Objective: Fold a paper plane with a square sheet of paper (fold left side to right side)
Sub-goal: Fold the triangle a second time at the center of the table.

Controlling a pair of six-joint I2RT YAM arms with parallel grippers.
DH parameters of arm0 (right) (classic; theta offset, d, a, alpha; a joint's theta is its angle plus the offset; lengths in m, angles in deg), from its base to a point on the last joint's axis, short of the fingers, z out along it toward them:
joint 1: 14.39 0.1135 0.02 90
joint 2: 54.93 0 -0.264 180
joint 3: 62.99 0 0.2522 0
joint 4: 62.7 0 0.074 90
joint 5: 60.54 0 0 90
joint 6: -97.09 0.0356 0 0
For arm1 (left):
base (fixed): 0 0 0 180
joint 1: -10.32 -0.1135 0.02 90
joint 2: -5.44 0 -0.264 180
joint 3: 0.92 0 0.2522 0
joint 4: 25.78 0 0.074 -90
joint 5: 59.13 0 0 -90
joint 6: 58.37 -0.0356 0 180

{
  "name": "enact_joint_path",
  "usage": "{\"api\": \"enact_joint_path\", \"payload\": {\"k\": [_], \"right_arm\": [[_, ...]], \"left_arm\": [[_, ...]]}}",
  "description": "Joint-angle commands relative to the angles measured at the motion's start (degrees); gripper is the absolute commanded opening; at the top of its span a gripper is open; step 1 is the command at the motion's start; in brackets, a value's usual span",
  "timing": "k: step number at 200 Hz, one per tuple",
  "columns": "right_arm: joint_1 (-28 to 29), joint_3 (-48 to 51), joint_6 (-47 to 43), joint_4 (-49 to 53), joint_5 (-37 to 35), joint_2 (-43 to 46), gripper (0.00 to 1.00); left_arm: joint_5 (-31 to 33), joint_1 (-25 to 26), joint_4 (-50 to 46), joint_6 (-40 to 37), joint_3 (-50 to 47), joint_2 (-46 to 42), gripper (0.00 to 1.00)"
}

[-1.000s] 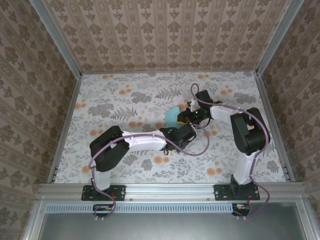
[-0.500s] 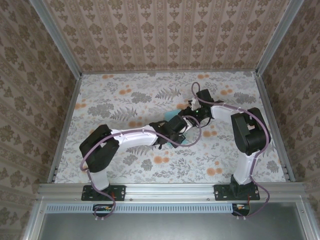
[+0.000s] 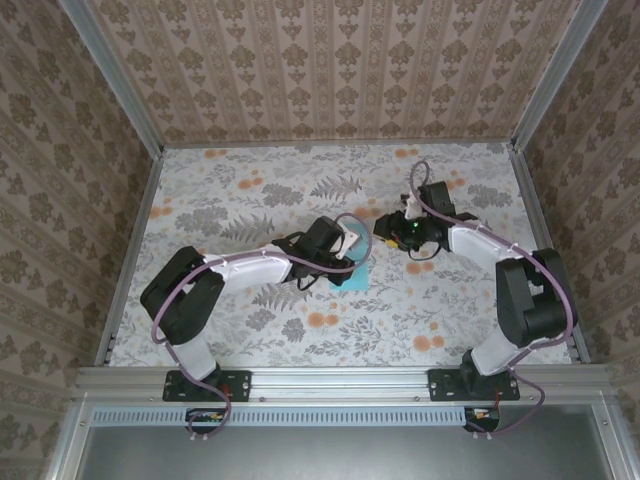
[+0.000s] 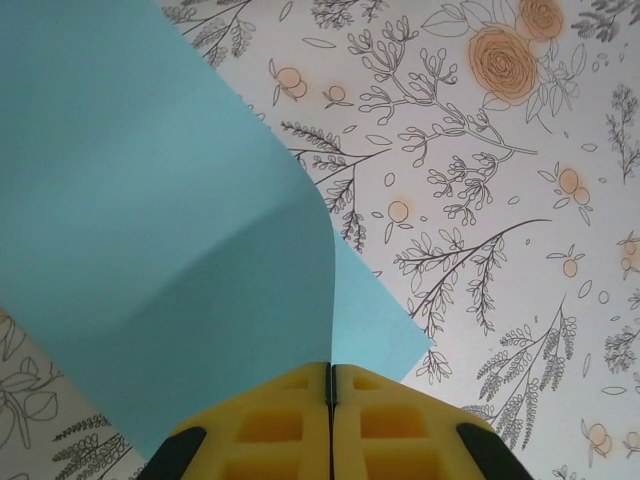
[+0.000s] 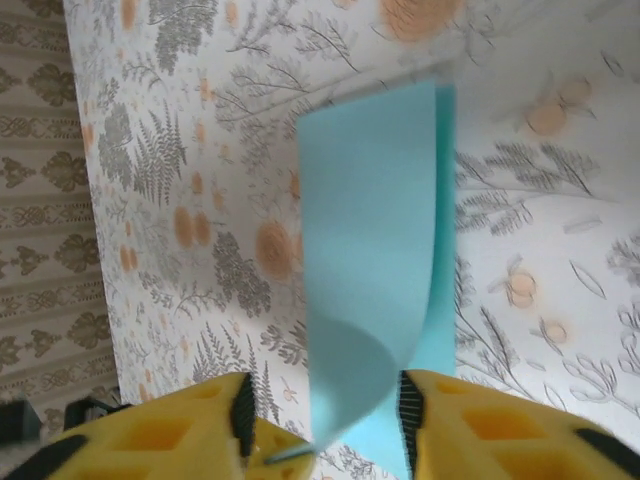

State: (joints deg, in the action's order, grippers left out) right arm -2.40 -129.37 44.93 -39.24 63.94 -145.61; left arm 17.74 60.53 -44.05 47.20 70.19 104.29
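Left gripper (image 4: 331, 376) pinched shut on the square sheet of paper (image 4: 150, 200); right gripper (image 5: 320, 405) spread apart.

In the left wrist view the two yellow fingers (image 4: 260, 425) meet with no gap. The sheet's curled-over edge runs straight into their seam, while a flat corner lies beyond on the floral tabletop (image 4: 500, 250). The frame cuts the sheet off at the top and left. In the right wrist view that gripper's yellow fingers (image 5: 170, 430) stand apart with the blurred cyan sheet (image 5: 370, 230) bowed in the gap, and its lower end is cut off by the frame, so contact cannot be judged. From above, the left gripper (image 3: 345, 243) and its wrist cover most of the sheet (image 3: 356, 277) at mid-table, leaving cyan parts showing on both sides. The right gripper (image 3: 383, 228) sits near it, just beyond.
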Motion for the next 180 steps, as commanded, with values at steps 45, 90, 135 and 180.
{"api": "enact_joint_path", "payload": {"k": [45, 90, 135, 180], "right_arm": [[7.63, 14.13, 4.72, -7.13, -5.47, 7.75, 0.05], [14.17, 14.62, 7.51, -11.76, -8.43, 2.2, 0.01], [15.48, 12.47, 6.26, -10.0, -9.63, -2.01, 0.01], [15.57, 10.99, 4.16, -4.72, -11.41, -4.22, 0.01]], "left_arm": [[-6.56, -2.53, 4.3, 6.05, -2.51, -2.14, 0.06], [-6.65, -3.02, 3.88, 6.78, -2.62, -2.08, 0.07], [-5.95, -3.21, 2.78, 6.57, -2.4, -1.83, 0.07], [-5.7, -3.85, 1.32, 6.48, -1.92, -1.56, 0.09]]}}
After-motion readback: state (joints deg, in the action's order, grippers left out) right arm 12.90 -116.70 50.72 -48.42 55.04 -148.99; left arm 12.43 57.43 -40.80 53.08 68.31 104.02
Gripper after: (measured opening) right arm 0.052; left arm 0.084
